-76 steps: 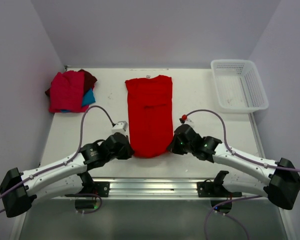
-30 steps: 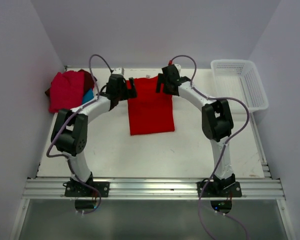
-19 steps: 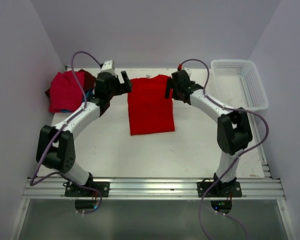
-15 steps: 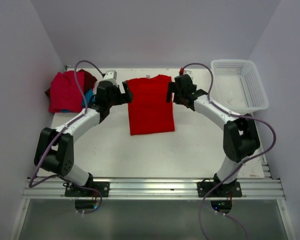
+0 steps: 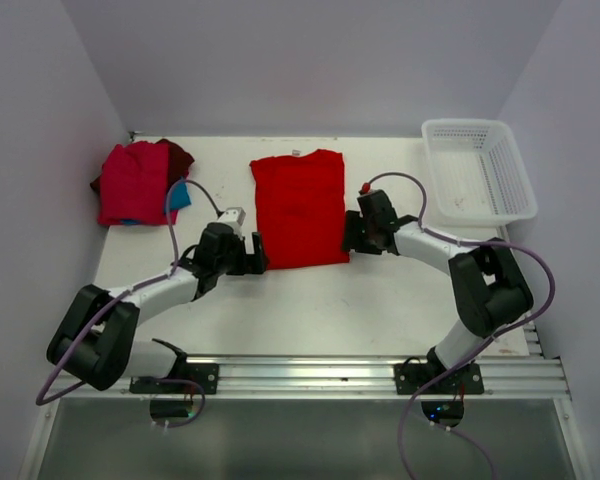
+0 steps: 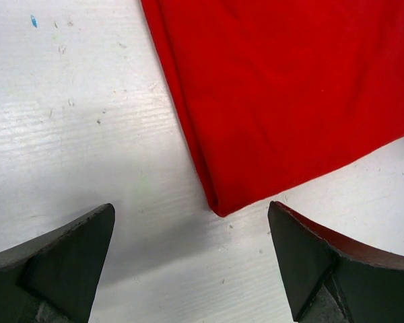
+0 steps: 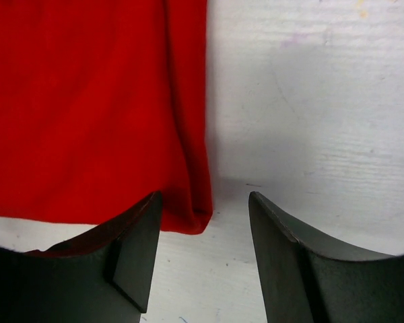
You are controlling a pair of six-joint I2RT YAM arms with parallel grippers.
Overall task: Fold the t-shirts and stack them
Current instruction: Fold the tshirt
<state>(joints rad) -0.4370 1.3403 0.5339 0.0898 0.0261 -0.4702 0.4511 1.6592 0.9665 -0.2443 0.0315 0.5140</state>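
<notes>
A bright red t-shirt [image 5: 300,208] lies folded on the white table [image 5: 380,300], collar end at the back. My left gripper [image 5: 260,253] sits at its near left corner, open wide; in the left wrist view the shirt [image 6: 289,87] has its corner just ahead of the gap between the fingers [image 6: 60,262]. My right gripper [image 5: 348,233] is at the near right corner, open but narrower. In the right wrist view the shirt [image 7: 87,101] has its corner between the fingers [image 7: 138,249], not pinched. A pile of folded red, maroon and teal shirts [image 5: 135,183] lies at the back left.
A white mesh basket [image 5: 477,170] stands at the back right corner. Purple cables loop from both arms above the table. The arms' bases sit on the rail [image 5: 300,375] at the near edge.
Both arms have drawn back from the shirt's far end to its near corners. The shirt stays folded. The right jaws have opened partway; the left have opened wide.
</notes>
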